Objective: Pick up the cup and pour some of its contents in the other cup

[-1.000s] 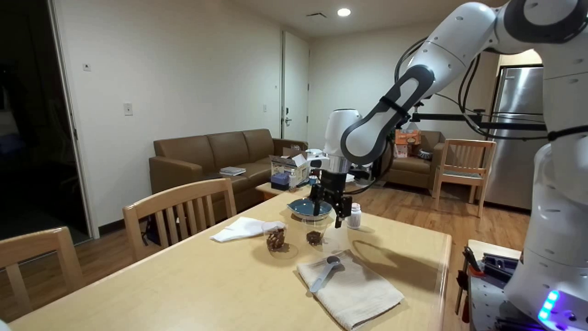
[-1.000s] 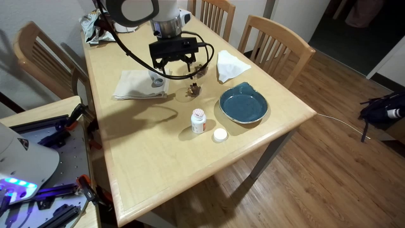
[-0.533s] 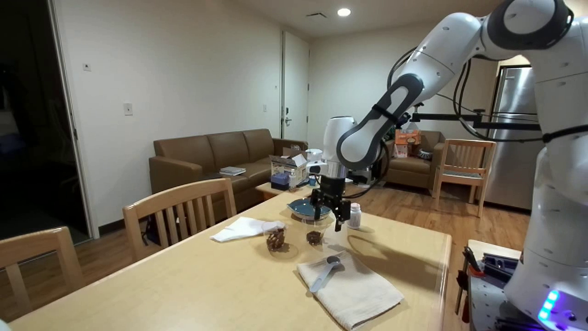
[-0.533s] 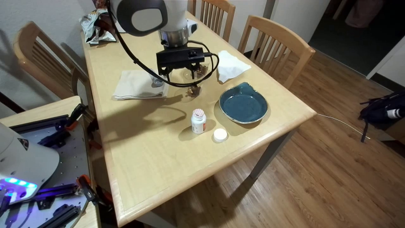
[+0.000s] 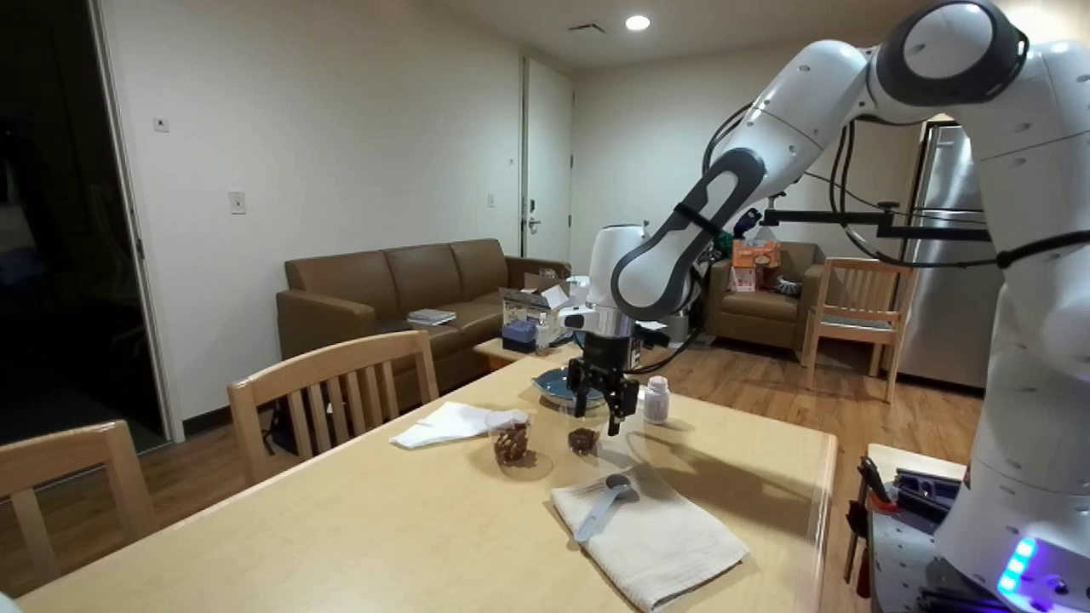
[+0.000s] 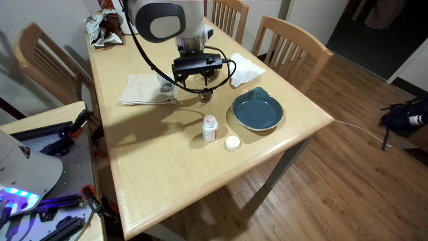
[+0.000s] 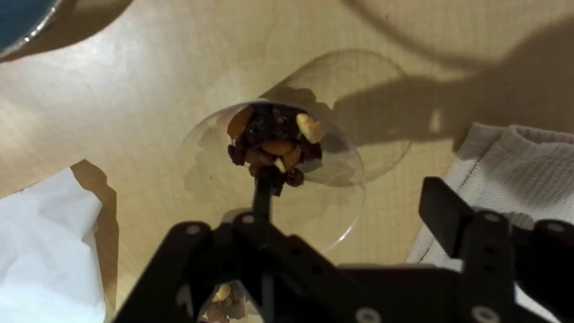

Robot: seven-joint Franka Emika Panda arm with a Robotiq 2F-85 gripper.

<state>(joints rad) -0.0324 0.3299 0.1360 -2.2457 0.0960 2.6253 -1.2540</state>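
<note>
Fingers (image 7: 441, 215) of the gripper (image 7: 353, 202) wide apart, gripping nothing. Below, the clear cup (image 7: 329, 193) we take as target stands on the table (image 5: 383, 536); one fingertip (image 7: 263, 197) looks to be over its mouth. Descending off-centre could catch the rim and tip it, spilling nut mix (image 7: 278, 143). Second cup (image 5: 509, 426) is near; we might bump that too.

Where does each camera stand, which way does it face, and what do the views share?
An exterior view: by the table, nearer the towel, facing the sofa; arm, base and gripper show.
An exterior view: high up, nearer the bowl, facing down across the table; the same parts show.
Wrist view: on the arm, above a cup, facing down; of the arm, only the gripper shows.
All three share the towel and bowl.
</note>
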